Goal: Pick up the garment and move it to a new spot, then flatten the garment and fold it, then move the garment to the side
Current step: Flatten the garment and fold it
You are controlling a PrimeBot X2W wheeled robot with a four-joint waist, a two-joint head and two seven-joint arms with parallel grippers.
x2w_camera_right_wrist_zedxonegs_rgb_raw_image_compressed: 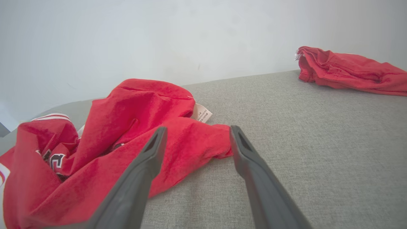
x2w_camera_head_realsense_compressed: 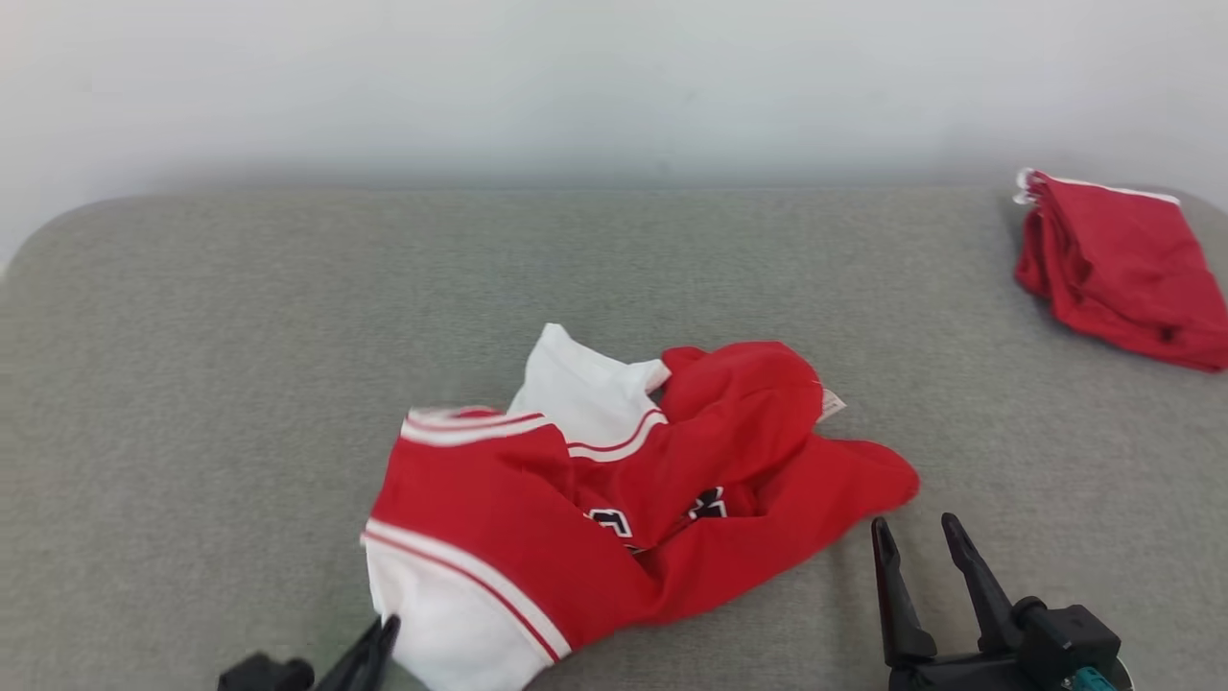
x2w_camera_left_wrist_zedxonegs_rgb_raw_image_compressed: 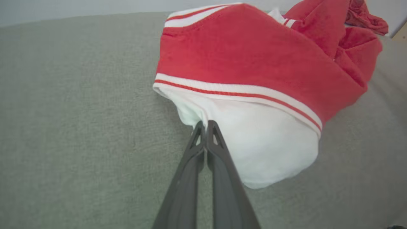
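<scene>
The garment [x2w_camera_head_realsense_compressed: 595, 499] is a red jersey with white sleeves, red-and-white striped trim and black lettering, lying crumpled at the middle of the grey padded surface [x2w_camera_head_realsense_compressed: 192, 384]. My left gripper [x2w_camera_head_realsense_compressed: 384, 633] is at its near left corner. In the left wrist view the garment [x2w_camera_left_wrist_zedxonegs_rgb_raw_image_compressed: 254, 63] bulges ahead, and the left gripper [x2w_camera_left_wrist_zedxonegs_rgb_raw_image_compressed: 205, 125] is shut with its tips pinching the puckered edge of the white sleeve. My right gripper [x2w_camera_head_realsense_compressed: 916, 533] stands open just right of the red hem. In the right wrist view the right gripper [x2w_camera_right_wrist_zedxonegs_rgb_raw_image_compressed: 197, 133] frames the garment's [x2w_camera_right_wrist_zedxonegs_rgb_raw_image_compressed: 127, 127] red corner without touching it.
A second red garment [x2w_camera_head_realsense_compressed: 1122, 264] lies bunched at the far right of the surface, also seen as a red garment [x2w_camera_right_wrist_zedxonegs_rgb_raw_image_compressed: 349, 70] in the right wrist view. A pale wall runs behind the surface. Bare grey fabric stretches to the left and behind the jersey.
</scene>
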